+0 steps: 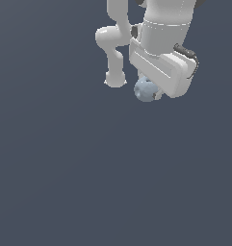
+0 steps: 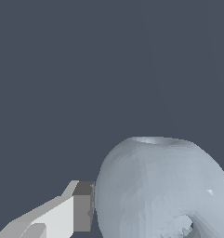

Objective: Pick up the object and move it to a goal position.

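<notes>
The object, a small pale blue-grey ball point(image 1: 145, 89), hangs just under the white gripper hand near the top of the exterior view. My gripper point(image 1: 152, 94) is closed around it, and the fingers are mostly hidden behind the ball and the hand. In the wrist view the ball point(image 2: 155, 186) fills much of the picture. One finger's grey pad point(image 2: 83, 207) presses against its side. The other finger is hidden behind the ball. The ball looks lifted off the dark floor.
A plain dark grey-blue floor point(image 1: 88, 182) fills both views. The arm's white links and rounded joints point(image 1: 112, 43) stand just to the exterior view's left of the gripper.
</notes>
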You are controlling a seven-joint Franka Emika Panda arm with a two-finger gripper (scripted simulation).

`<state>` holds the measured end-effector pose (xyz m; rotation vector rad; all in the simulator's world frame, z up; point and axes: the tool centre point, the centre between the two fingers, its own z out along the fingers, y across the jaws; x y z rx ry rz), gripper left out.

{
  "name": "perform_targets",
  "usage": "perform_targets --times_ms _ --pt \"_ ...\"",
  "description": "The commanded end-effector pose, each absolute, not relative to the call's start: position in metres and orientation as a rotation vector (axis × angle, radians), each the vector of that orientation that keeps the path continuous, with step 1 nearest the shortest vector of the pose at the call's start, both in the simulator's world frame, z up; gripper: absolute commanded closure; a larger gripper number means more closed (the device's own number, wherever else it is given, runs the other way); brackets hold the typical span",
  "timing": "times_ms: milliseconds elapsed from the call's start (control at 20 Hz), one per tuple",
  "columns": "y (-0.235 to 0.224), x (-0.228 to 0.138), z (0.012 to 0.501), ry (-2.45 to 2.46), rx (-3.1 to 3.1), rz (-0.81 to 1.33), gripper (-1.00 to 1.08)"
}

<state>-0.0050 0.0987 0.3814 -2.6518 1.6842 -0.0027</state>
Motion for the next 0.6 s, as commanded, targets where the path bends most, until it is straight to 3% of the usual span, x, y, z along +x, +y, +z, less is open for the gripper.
perform_targets --times_ms 0,550 --pt "0.101 -0.004 0.394 1.684 -2.653 -0.001 1.08" --pt "0.105 -0.002 0.411 1.683 -2.653 0.000 1.08"
